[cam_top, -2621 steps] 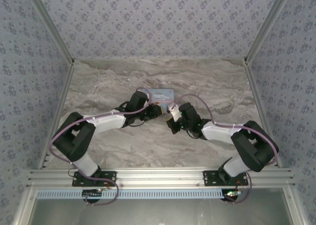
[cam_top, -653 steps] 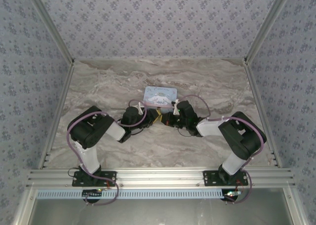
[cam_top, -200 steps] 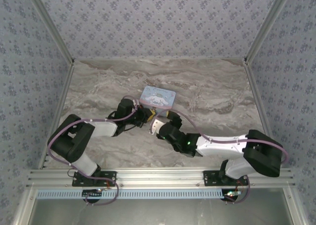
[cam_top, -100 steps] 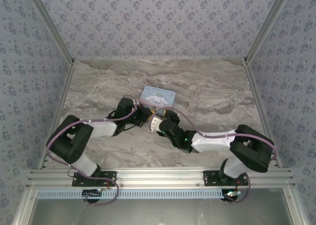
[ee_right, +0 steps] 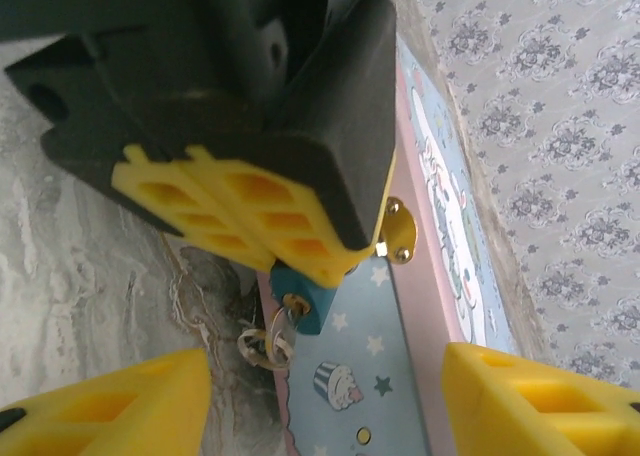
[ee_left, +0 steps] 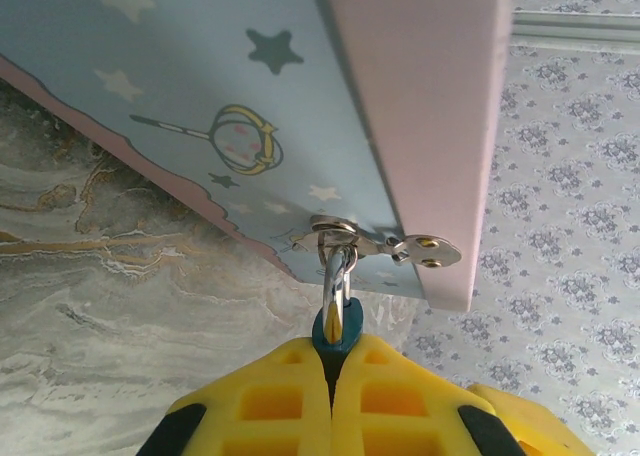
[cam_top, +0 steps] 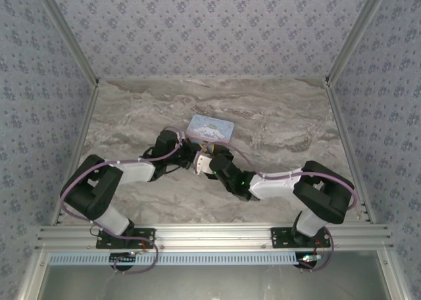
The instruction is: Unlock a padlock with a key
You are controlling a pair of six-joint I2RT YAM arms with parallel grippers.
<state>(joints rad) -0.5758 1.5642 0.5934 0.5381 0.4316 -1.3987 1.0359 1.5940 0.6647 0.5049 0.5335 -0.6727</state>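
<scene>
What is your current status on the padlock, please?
Left gripper shut on padlock, shackle through hasp on tin. Right gripper open, empty. Key in keyhole.

**Setting:** robot test cell, laboratory type.
**Enclosure:** three upright panels (cam_top: 210, 24) papered in a grey-blue floral print, framed by bare aluminium corner posts (cam_top: 71, 40).
**Work surface** (cam_top: 283, 116): marble-patterned sheet with grey-brown veining.
**Near edge:** slotted aluminium rail (cam_top: 210, 234) with the bases of the left arm (cam_top: 131, 172) and the right arm (cam_top: 276, 181) bolted to it side by side.
**Below the rail:** pale-blue comb-slotted cable duct (cam_top: 210, 258).
**Furnishing:** none domestic in view, hardware exposed.
</scene>
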